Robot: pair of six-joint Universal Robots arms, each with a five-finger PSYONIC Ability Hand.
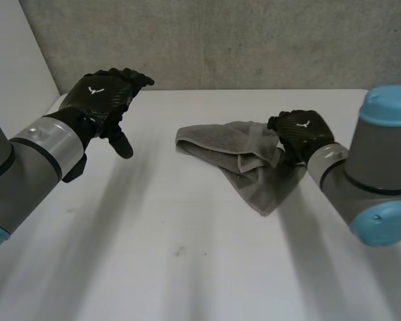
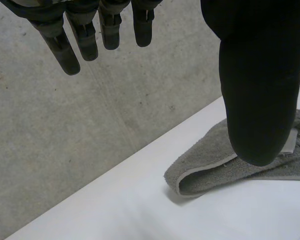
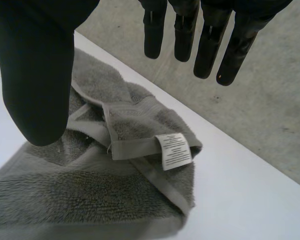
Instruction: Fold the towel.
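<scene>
Towel (image 1: 244, 160), grey and loosely bunched, lies right of centre in the head view on the white table (image 1: 187, 267). The right wrist view adds a white label (image 3: 173, 150) on a turned-over hem, below the fingertips. The right hand (image 1: 301, 134) sits at the towel's right edge, fingers straight and wide of the thumb, holding nothing. The left hand (image 1: 100, 97), upper left, is likewise spread, well apart from the towel.

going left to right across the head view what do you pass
left arm → left hand, raised over the table → crumpled grey towel → right hand, at the towel's right edge → right arm
</scene>
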